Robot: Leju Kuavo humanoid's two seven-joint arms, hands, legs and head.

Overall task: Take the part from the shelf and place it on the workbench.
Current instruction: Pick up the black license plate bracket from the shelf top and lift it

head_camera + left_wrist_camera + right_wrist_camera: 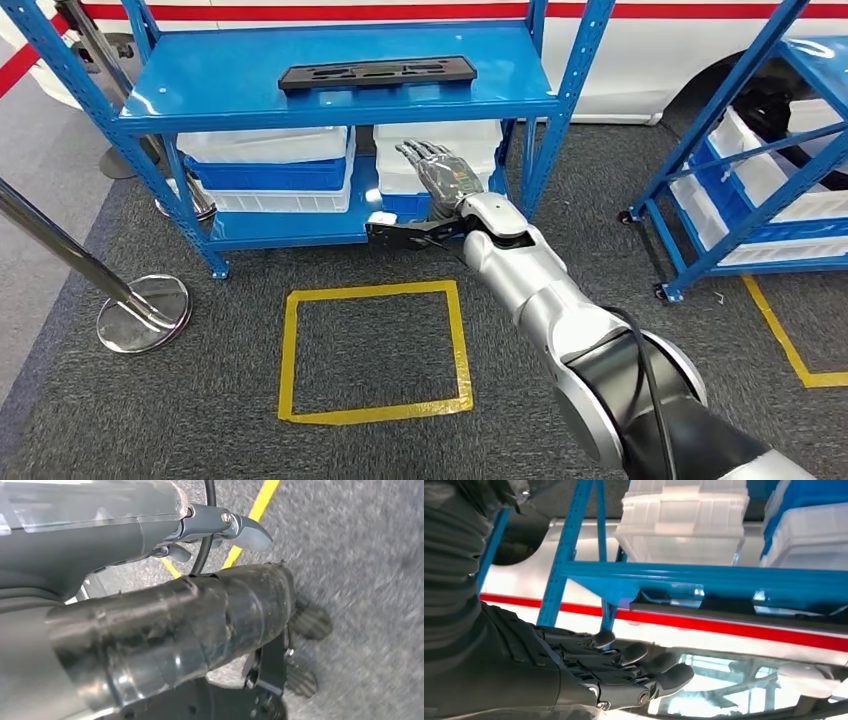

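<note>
reach step, nothing taken yet. the part (377,74) lies flat on the top shelf (200,95), at 11 o'clock from the right hand (443,172), which is released, fingers spread, level with it or higher. next it must move forward over the shelf. left hand (240,530): cannot tell.

- The right arm (540,290) has silver rounded segments and a black joint section near the shoulder.
- A thin black cable (645,380) runs along it.
- The right hand (440,172) is dark grey, with ribbed, segmented fingers (634,655).
- The left hand (240,530) has a grey thumb with a visible screw.
</note>
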